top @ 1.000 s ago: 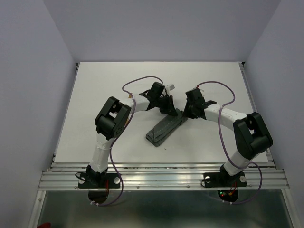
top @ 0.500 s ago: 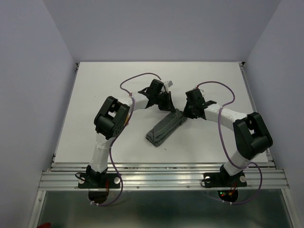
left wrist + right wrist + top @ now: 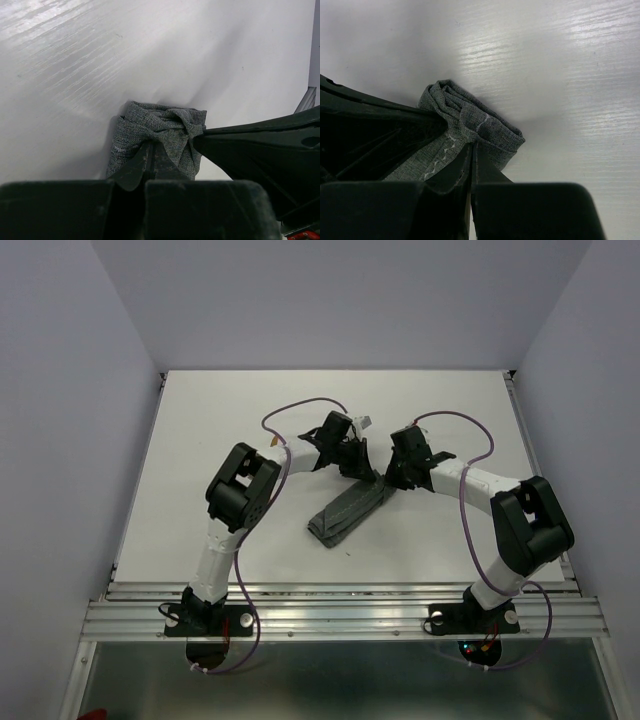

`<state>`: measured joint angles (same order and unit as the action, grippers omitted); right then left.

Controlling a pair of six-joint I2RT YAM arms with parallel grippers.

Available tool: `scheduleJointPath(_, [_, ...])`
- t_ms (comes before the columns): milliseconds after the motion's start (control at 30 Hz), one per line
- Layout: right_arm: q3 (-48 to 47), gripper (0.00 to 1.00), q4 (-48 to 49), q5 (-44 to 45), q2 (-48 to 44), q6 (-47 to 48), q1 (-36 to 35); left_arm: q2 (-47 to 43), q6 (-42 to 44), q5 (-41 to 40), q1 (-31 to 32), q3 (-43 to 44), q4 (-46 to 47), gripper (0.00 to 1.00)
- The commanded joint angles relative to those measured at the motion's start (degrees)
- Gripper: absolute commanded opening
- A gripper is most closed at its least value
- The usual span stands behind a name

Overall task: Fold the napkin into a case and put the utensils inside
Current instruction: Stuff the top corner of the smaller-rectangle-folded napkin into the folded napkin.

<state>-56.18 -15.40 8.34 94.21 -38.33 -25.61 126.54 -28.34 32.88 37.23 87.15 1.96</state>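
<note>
Case (image 3: 343, 514) lies flat mid-counter (image 3: 200, 440), long axis diagonal, near-left to far-right.
Both arms bend inward over its far end; left end effector (image 3: 364, 470) and right end effector (image 3: 386, 481) each pinch the cloth there.

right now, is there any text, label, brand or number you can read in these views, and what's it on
None: no readable text in any view.
The grey napkin carries only a pale zigzag hem stitch, no tag or lettering.
The left gripper and right gripper show plain black surfaces.
The left arm and right arm show no marking large enough to read from above.
</note>
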Motion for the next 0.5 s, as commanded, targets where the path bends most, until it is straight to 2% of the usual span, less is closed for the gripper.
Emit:
scheduleJointPath(0, [-2.0, 0.01, 2.1, -0.3, -1.1, 0.0, -0.8, 1.0, 1.3, 2.6, 0.9, 2.0, -0.3, 0.0])
scheduleJointPath(467, [-2.5, 0.01, 2.1, -0.3, -0.3, -0.3, -1.3, 1.2, 0.8, 3.9, 1.7, 1.6, 0.3, 0.0])
